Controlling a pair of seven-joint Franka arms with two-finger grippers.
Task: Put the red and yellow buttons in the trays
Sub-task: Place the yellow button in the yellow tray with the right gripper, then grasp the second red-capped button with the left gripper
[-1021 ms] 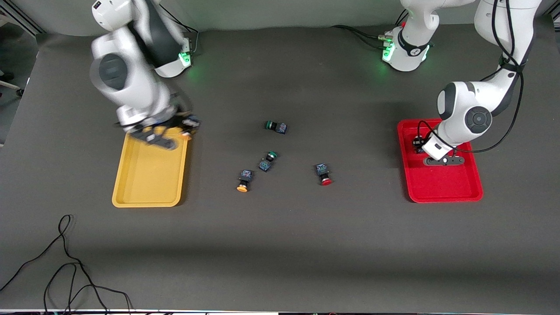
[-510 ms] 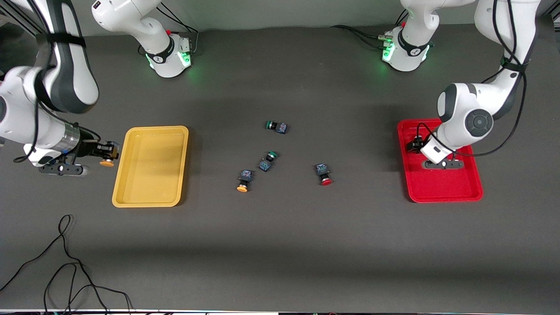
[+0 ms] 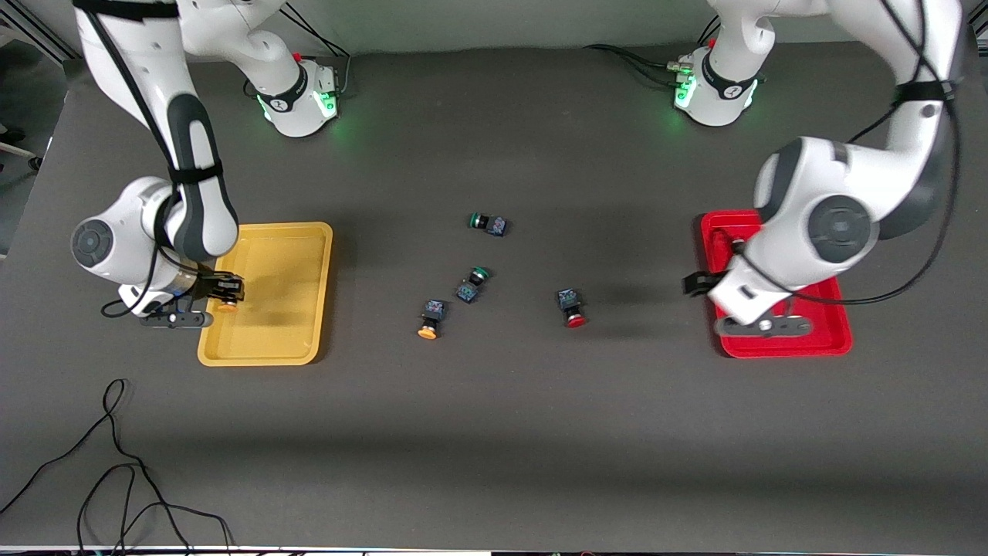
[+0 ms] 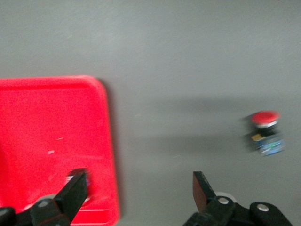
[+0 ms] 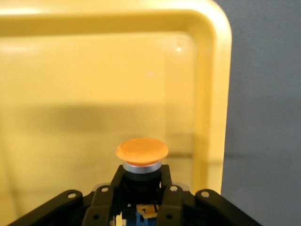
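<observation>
While between trays, 2 green-capped switches [image 3: 487, 224] beside red button [image 3: 572, 307].

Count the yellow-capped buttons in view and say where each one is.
2. One yellow button lies on the table mid-way between the trays; the other is held by the right gripper over the yellow tray. None seems hidden.

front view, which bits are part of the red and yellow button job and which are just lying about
Part of the job:
- yellow tray
- red tray
- yellow button held by right gripper
- yellow button on table
- red button on table
- left gripper, open

Lying about:
- two green buttons
- black cable
</observation>
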